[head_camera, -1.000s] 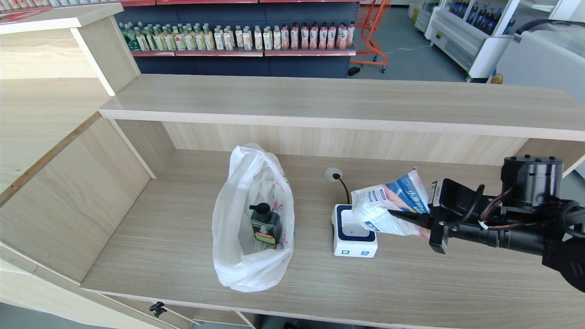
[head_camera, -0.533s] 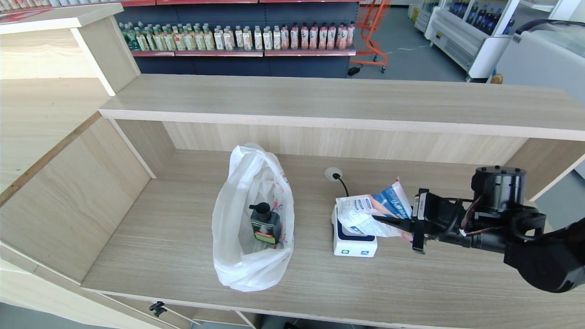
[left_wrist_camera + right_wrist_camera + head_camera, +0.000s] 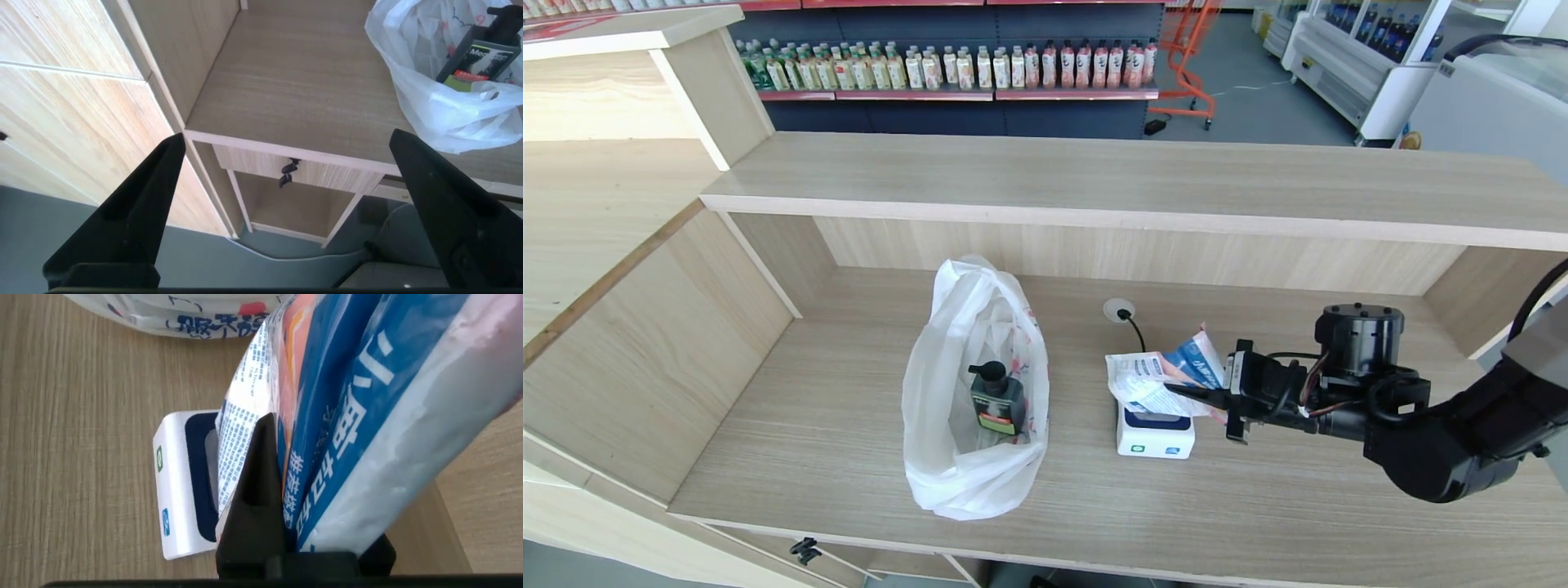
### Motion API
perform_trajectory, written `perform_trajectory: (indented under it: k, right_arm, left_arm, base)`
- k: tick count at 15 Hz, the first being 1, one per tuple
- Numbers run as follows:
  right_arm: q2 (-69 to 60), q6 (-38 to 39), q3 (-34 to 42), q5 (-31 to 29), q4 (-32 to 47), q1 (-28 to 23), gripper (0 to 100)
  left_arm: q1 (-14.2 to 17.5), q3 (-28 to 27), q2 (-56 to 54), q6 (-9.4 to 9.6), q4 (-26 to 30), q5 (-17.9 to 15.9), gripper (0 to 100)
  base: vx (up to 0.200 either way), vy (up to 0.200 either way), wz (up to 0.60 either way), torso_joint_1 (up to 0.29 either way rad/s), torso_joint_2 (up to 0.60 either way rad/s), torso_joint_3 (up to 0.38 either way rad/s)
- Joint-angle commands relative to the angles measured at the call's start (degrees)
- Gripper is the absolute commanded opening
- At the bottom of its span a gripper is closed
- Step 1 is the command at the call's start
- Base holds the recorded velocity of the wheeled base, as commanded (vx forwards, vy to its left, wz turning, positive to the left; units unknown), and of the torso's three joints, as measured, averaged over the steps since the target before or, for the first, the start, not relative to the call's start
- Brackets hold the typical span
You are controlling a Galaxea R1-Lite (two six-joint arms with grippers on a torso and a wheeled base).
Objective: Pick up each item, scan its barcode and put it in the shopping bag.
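Currently held: blue-and-white printed plastic packet, clamped in my right gripper, long axis running out past the fingertips. Just beneath it: white box scanner. Farther ahead of the fingertips: white plastic shopping bag. Left gripper: fingers apart, empty.

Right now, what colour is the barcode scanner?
White scanner, dark blue top panel; head view shows it best.

Print on packet, label on bottle: none legible.
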Motion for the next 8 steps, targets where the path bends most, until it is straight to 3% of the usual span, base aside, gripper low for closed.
perform_trajectory:
  k: [1, 4, 6, 8]
  right_arm:
    - [0.63, 0.15, -0.25, -0.08, 0.14, 0.48, 0]
    - [-0.6, 3.05, 0.01, -0.08, 0.4, 0.66, 0]
    - [-3.94, 9.73, 0.36, -0.87, 0.49, 0.66, 0]
    - [-9.3, 21.77, 0.62, -3.77, 1.9, 1.36, 0]
  left_arm:
    - [0.0, 0.0, -0.01, 0.02, 0.01, 0.03, 100]
    - [0.0, 0.0, -0.01, 0.02, 0.01, 0.03, 100]
    - [0.0, 0.0, -0.01, 0.02, 0.01, 0.03, 100]
    - [0.0, 0.0, -0.01, 0.02, 0.01, 0.03, 100]
  base:
    - [0.0, 0.0, 0.0, 0.0, 0.0, 0.0]
    - [0.0, 0.0, 0.0, 0.0, 0.0, 0.0]
    - [0.0, 0.0, 0.0, 0.0, 0.0, 0.0]
    - [0.0, 0.0, 0.0, 0.0, 0.0, 0.0]
